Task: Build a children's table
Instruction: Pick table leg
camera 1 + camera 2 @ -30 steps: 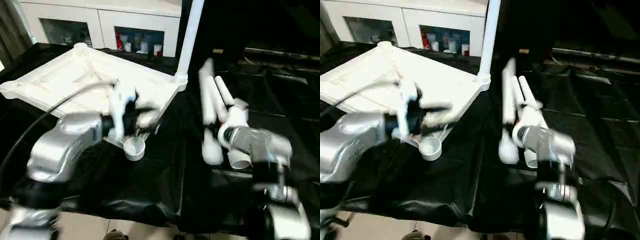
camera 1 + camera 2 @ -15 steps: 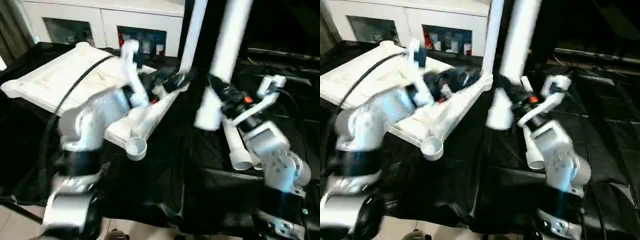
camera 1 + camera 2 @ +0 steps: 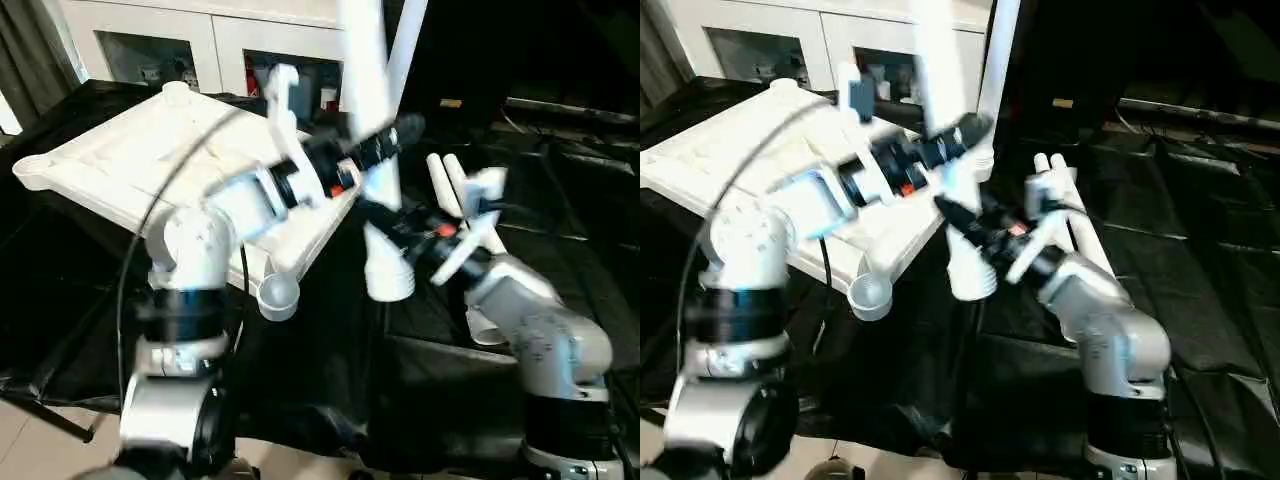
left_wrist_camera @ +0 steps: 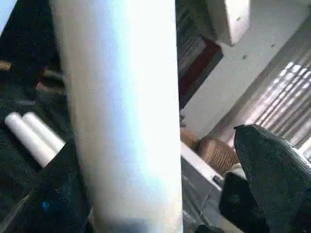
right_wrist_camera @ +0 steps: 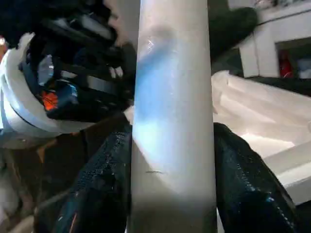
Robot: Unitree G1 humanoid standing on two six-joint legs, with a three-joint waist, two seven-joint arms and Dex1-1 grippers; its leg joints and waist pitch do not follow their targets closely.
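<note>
Status: we have one leg [image 3: 408,40] standing in a far corner socket of the upturned table top [image 3: 130,160], which lies ribbed side up on the black-covered work surface [image 3: 300,380], toward its far left. That's the only leg we'd call fitted; three are left, by our count.

Second leg [image 3: 372,150] is in the air, near upright, wide end down, just off the top's right edge. Our right gripper [image 3: 395,222] is clamped on it low down; in the right wrist view both fingers [image 5: 102,184] press the tube from either side. Our left gripper [image 3: 385,145] sits higher on the same leg with jaws spread wide: one finger [image 4: 272,165] stands clear of the tube, so it brackets the leg rather than holding it.

Two spare legs [image 3: 450,185] lie side by side on the surface, right of the held leg and behind the right arm.

Near corner socket [image 3: 278,292] is open and empty, as is the left corner one [image 3: 32,170]. The far-left corner socket [image 3: 176,92] looks empty too. The cabinet [image 3: 180,50] behind has open shelves with small items, too small to identify.
</note>
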